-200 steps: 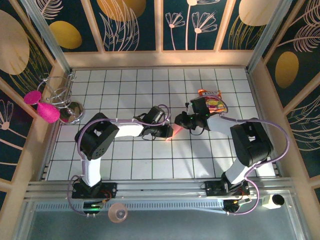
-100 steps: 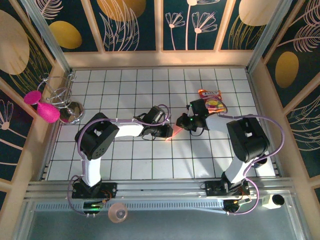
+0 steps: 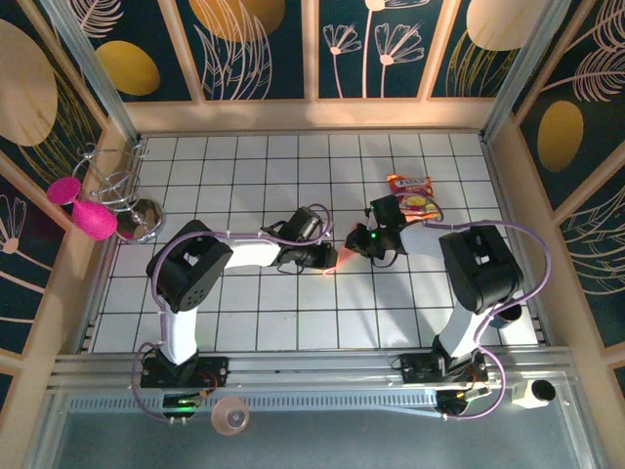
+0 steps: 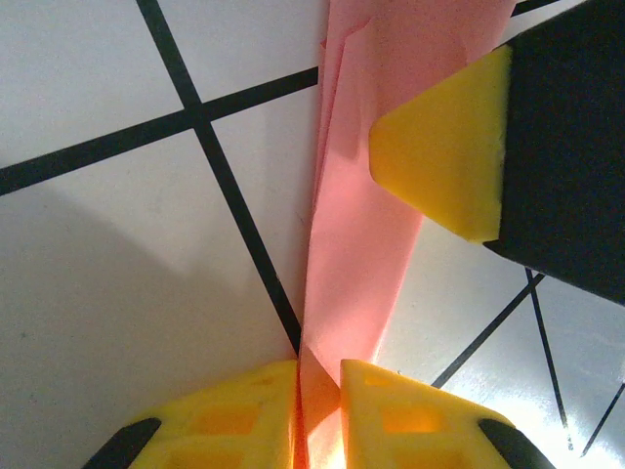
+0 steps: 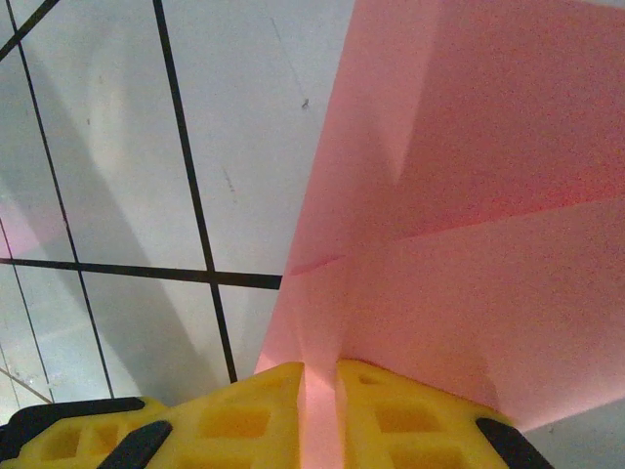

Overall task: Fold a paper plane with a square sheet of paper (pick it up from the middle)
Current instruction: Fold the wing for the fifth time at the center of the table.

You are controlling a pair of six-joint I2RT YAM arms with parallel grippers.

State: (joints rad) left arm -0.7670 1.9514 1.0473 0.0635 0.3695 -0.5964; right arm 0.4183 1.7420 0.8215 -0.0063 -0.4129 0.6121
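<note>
The salmon-pink sheet of paper is folded into a narrow pointed shape and held just over the tiles mid-table, between my two grippers. My left gripper comes in from the left and is shut on one end of it. In the left wrist view the paper runs as a creased strip out of the left gripper towards the other arm's yellow pad. My right gripper is shut on the other end. In the right wrist view the layered paper fans out from the right gripper.
A red-and-yellow snack packet lies just behind the right arm. A wire rack and magenta discs stand at the far left edge. A small cup sits on the rail in front of the arm bases.
The right arm's elbow has swung a little to the left and its wrist has shifted slightly. Both grippers have stayed pinched on the paper, and the left arm has held still.
</note>
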